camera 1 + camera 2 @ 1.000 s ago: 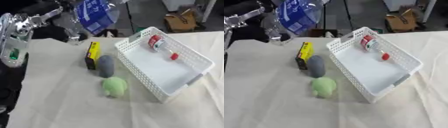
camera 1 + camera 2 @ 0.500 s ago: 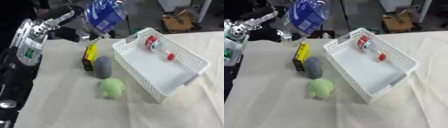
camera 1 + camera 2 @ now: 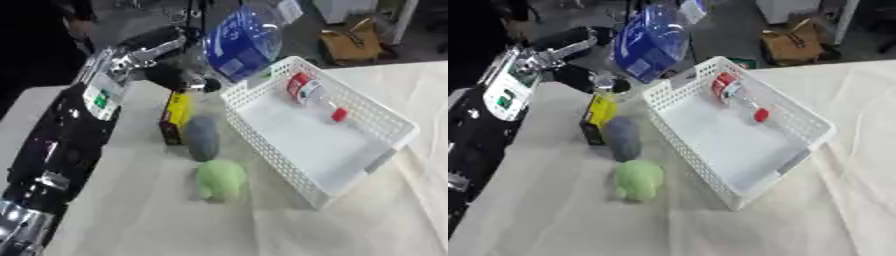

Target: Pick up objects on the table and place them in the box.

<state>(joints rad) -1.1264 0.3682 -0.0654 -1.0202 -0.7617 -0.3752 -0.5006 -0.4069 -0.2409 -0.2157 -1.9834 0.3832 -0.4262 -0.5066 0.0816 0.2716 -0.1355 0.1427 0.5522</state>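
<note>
1. Left hand (image 3: 179, 80) is up at the far left side of the desk (image 3: 262, 225), dark fingers curled round the bottom of a clear bottle (image 3: 241, 42) that it holds in the air, just behind the far-left corner of the box (image 3: 367, 150).
2. Bottle is see-through plastic with a blue label on it, and it hangs over the desk's far edge, close to the box rim. Can't tell if it touches the rim.
3. Box is a white mesh basket sitting askew on the right half of the desk. Inside, at the far end, lies a bottle (image 3: 311, 95) with a red label and a red cap, on its side.
4. On the desk left of the box there's a row of stuff: a yellow pack (image 3: 175, 115) farthest back, a grey lump (image 3: 203, 137) touching it or just beside it, then a green toy (image 3: 220, 179) nearest to me. All three sit just beside the box's long wall, outside it.
5. Right hand isn't showing anywhere.
6. Desk has a cream cloth over it, a bit wrinkled.
</note>
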